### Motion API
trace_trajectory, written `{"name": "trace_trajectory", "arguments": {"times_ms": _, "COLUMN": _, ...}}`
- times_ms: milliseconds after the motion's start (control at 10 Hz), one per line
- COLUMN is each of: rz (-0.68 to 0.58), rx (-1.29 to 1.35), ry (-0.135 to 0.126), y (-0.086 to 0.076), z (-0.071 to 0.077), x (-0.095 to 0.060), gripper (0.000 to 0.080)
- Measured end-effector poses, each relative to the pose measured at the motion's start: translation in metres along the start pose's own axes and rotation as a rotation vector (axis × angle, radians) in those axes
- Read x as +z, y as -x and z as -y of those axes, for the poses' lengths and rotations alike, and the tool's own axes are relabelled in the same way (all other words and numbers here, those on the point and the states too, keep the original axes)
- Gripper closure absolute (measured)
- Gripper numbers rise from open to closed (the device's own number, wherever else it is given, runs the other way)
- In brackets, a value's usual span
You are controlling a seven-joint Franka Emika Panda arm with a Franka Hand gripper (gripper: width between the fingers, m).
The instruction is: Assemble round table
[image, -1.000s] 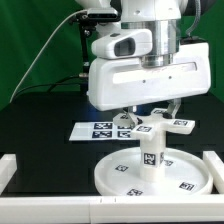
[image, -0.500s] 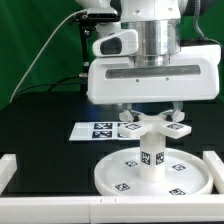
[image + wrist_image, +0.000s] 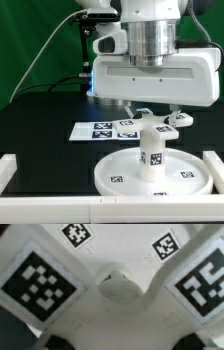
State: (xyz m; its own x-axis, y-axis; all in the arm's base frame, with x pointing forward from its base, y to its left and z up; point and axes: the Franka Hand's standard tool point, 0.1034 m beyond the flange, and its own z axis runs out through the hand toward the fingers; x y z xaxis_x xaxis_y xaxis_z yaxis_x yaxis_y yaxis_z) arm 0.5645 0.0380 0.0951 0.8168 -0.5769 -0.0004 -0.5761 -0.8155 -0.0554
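The big white boxy robot gripper [image 3: 155,112] is grasping the white plastic four-armed cross piece [image 3: 160,121] between its fingers, holding it atop the short thick white cylinder post [image 3: 152,150], which is standing upright on the large rimmed white round disc [image 3: 120,172]; the next move probably calls for letting go of the cross piece

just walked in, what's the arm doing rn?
Assembling the round table. The gripper holds the four-armed cross piece right over the top of the cylinder post, which stands upright in the middle of the round disc. The wrist view shows the cross piece close up, tagged arms spreading from its hub. It is resting on the post. The marker board lies behind.
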Motion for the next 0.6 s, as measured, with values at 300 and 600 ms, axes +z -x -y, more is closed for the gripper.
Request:
{"name": "trace_trajectory", "arguments": {"times_ms": 300, "rz": 0.003, "rx": -0.015, "ry": -0.005, "y": 0.001, "z": 0.001, "x": -0.001, "gripper": 0.0199}}
{"name": "trace_trajectory", "arguments": {"times_ms": 600, "rz": 0.009, "rx": -0.052, "ry": -0.033, "y": 0.0, "z": 0.007, "x": -0.042, "gripper": 0.0153}}
